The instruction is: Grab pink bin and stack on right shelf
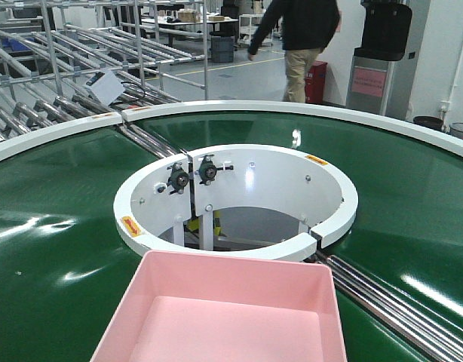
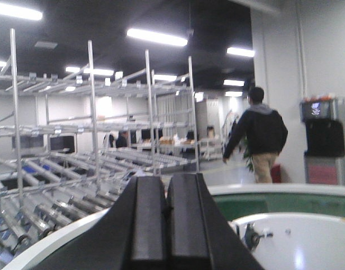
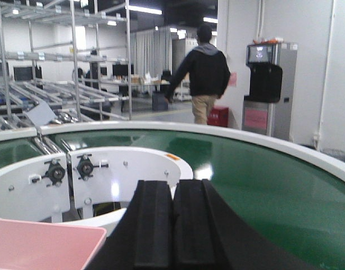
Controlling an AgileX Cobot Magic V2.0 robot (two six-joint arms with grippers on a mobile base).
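The shallow rectangular pale-pink plastic bin [image 1: 231,332] is cut off at the lower frame edge. It lies left of the closed right gripper [image 3: 173,188]; the left gripper [image 2: 167,181] is also closed.

Holds the left claw [image 2: 166,188] with jaws pressed together along a thin seam, nothing between them, pointing level and forward. Holds the right claw [image 3: 172,191] the same way: jaws meeting, empty, aimed straight ahead.
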